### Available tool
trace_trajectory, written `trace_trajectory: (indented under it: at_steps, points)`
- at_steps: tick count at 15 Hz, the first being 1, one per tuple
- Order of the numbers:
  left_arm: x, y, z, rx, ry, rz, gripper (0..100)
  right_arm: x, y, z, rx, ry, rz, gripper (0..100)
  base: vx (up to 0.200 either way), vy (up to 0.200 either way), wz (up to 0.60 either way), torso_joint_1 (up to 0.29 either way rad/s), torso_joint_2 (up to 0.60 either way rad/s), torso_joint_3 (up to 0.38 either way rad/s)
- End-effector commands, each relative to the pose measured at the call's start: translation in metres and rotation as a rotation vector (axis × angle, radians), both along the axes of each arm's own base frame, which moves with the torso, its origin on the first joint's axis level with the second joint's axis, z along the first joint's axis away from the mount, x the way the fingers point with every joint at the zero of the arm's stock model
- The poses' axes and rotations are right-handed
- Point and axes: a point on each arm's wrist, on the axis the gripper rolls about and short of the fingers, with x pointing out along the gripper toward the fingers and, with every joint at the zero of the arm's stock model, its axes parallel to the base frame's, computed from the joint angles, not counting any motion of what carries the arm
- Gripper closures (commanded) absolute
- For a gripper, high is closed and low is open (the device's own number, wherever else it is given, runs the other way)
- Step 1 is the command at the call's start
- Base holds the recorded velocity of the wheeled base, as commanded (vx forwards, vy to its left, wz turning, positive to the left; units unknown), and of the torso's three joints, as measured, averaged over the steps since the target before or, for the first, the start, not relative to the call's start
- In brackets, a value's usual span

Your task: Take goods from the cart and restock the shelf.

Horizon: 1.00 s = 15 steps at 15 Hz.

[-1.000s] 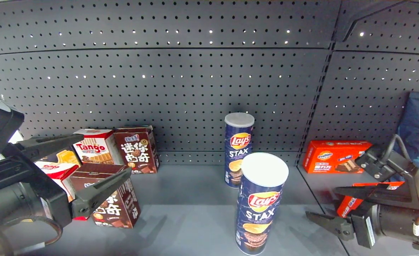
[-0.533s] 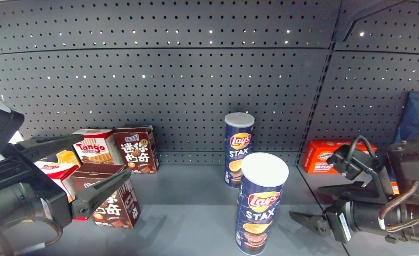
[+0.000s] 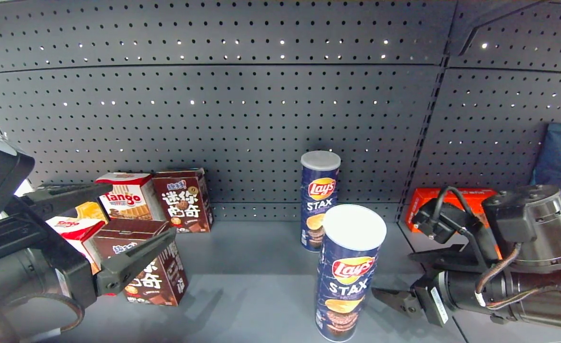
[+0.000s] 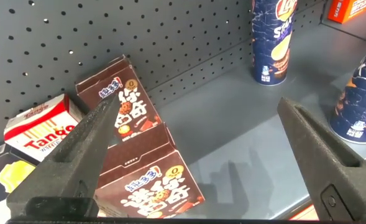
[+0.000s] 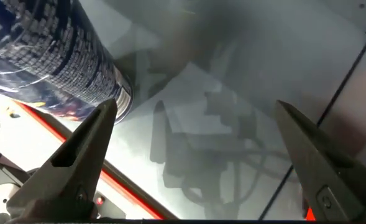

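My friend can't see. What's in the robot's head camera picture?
A blue chip can stands on a grey shelf, a second can behind it. The open left gripper hangs by brown and red snack boxes; the open right gripper is beside the nearer can, before an orange box.

Upright blue chip can (image 3: 350, 271) on shelf (image 3: 254, 297)

The left gripper (image 3: 142, 210) sits low at the left, pointing forward and rightward, its fingers (image 3: 133, 255) spread wide apart. The right gripper (image 3: 391, 274) lies low at the right on a nearly level arm (image 3: 499, 290), pointing leftward, fingers likewise wide apart.
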Motion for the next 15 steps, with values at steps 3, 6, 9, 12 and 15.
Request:
trace_trajectory:
  at_steps: [3,6,9,12,15]
  points:
    - [0.0,0.0,-0.001,0.0,0.003,0.001,0,0.003,0.005,-0.004,-0.01,0.012,0.009,0,0.0,0.0,0.0,0.0,0.0,0.0]
    - [0.0,0.0,-0.001,0.002,0.006,0.001,0,0.004,0.008,-0.005,-0.016,0.017,0.018,0,0.0,0.0,0.0,0.0,0.0,0.0]
    - [0.0,0.0,-0.002,0.003,0.007,0.001,0,0.004,0.011,-0.007,-0.021,0.025,0.027,0,0.0,0.0,0.0,0.0,0.0,0.0]
    - [0.0,0.0,-0.002,0.002,0.009,0.001,0,0.007,0.014,-0.009,-0.024,0.028,0.032,0,0.0,0.0,0.0,0.0,0.0,0.0]
    - [0.002,0.003,-0.003,0.003,0.012,0.021,0,0.009,0.016,-0.01,-0.023,0.028,0.033,0,0.0,0.0,0.0,0.0,0.0,0.0]
